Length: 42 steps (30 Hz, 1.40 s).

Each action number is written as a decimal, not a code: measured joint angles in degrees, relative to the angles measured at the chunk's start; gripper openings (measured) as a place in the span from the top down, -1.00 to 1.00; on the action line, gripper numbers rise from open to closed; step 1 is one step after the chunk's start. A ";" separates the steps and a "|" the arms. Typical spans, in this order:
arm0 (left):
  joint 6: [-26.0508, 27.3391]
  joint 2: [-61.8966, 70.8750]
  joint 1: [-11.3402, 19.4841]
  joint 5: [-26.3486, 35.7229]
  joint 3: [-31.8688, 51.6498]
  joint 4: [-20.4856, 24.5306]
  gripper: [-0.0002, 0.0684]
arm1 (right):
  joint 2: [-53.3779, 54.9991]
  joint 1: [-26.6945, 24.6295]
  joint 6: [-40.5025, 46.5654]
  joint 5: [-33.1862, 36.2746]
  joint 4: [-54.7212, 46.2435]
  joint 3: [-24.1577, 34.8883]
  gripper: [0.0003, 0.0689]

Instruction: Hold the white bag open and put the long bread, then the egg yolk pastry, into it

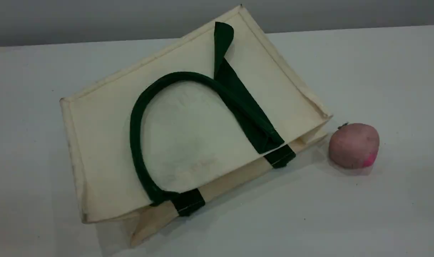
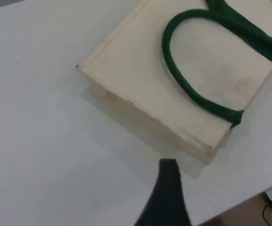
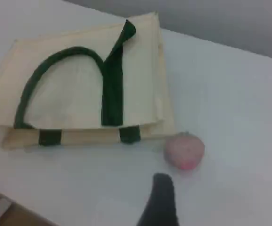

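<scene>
Large cream-white canvas tote bag (image 1: 106, 117), flat on its side on the pale white table (image 1: 381, 71), mouth turned to the near edge of the scene view and pressed almost closed. Dark green strap handle (image 1: 134, 125) arched over the upper panel, its right end folded back on itself. Two green tabs (image 1: 188, 201) on the lower panel's rim. Just beside the bag's right mouth corner, apart from it: a rounded pink peach-like lump (image 1: 354, 144). Left gripper (image 2: 168, 172) over bare table near the bag's left side, shut, grasping nothing. Right gripper (image 3: 162, 188) over the table near the pink lump, likewise shut, grasping nothing.
</scene>
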 joint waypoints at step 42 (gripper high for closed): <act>-9.39 0.00 9.03 -0.39 0.58 7.59 -0.65 | 0.00 -9.51 0.49 1.44 0.40 0.00 -0.65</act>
